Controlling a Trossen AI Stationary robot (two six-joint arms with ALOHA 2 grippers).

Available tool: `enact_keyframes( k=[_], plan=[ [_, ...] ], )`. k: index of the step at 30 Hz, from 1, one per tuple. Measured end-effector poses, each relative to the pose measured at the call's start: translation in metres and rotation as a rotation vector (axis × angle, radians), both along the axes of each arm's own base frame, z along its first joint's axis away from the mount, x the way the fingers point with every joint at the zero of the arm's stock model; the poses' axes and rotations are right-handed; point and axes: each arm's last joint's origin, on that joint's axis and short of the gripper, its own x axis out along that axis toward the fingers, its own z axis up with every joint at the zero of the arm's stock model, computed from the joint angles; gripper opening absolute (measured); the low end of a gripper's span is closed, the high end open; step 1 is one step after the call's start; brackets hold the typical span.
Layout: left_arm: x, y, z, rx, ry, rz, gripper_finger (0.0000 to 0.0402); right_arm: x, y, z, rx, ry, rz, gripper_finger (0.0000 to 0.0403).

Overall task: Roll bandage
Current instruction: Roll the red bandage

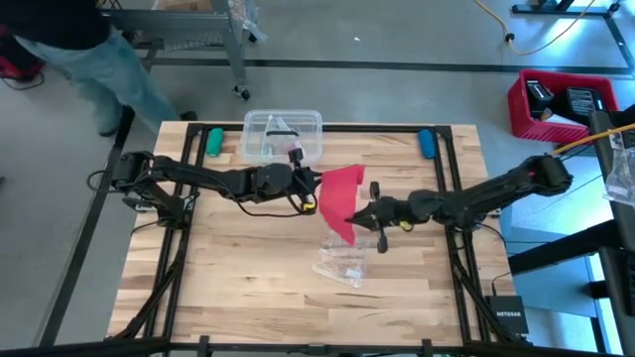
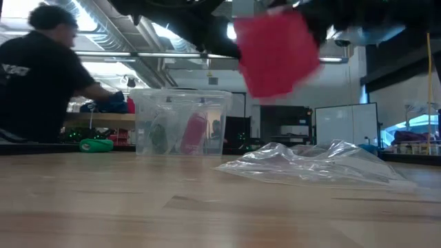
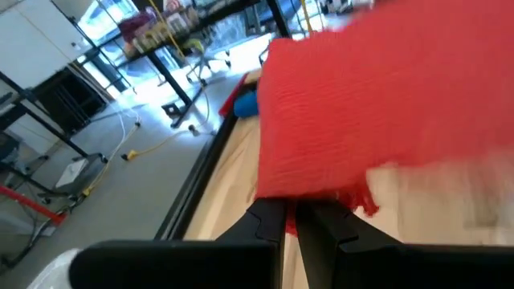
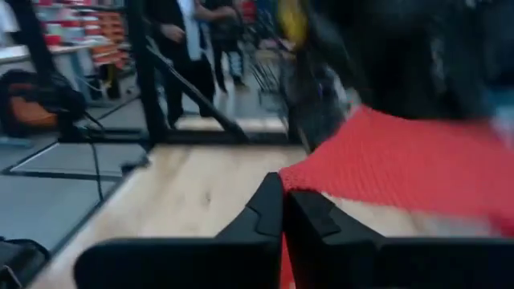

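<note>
The bandage (image 1: pixel 342 200) is a red-pink strip of cloth held up between my two grippers above the table's middle; it shows high in the low view (image 2: pixel 277 54), clear of the table. My left gripper (image 1: pixel 310 190) is shut on its left end. My right gripper (image 1: pixel 359 217) is shut on its near right end. My left gripper pinches the bandage's left end (image 3: pixel 301 197) between its two fingers, coming level from the table's left. The cloth spreads out beyond the fingertips, lifted clear of the table. My right gripper pinches the bandage's other end at its edge (image 4: pixel 291 178) between its two fingers, coming level from the table's right. The cloth stretches away from the fingers, lifted clear.
A crumpled clear plastic wrapper (image 1: pixel 342 260) lies on the table under and near of the bandage. A clear plastic box (image 1: pixel 283 134) stands at the far middle. A green thing (image 1: pixel 213 141) and a blue thing (image 1: pixel 426 142) lie by the far corners. A person stands beyond the far left.
</note>
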Motion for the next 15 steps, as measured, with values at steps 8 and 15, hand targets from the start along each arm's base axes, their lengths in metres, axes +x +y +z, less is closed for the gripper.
enact_keyframes(
  k=[8, 15],
  plan=[
    [0.004, -0.011, -0.016, -0.063, 0.089, -0.157, 0.0013, -0.014, -0.011, 0.111, -0.302, 0.003, -0.231, 0.0005],
    [0.011, -0.039, -0.037, -0.108, 0.159, -0.298, 0.0013, -0.023, -0.054, 0.165, -0.457, 0.061, -0.49, 0.0004]
  ],
)
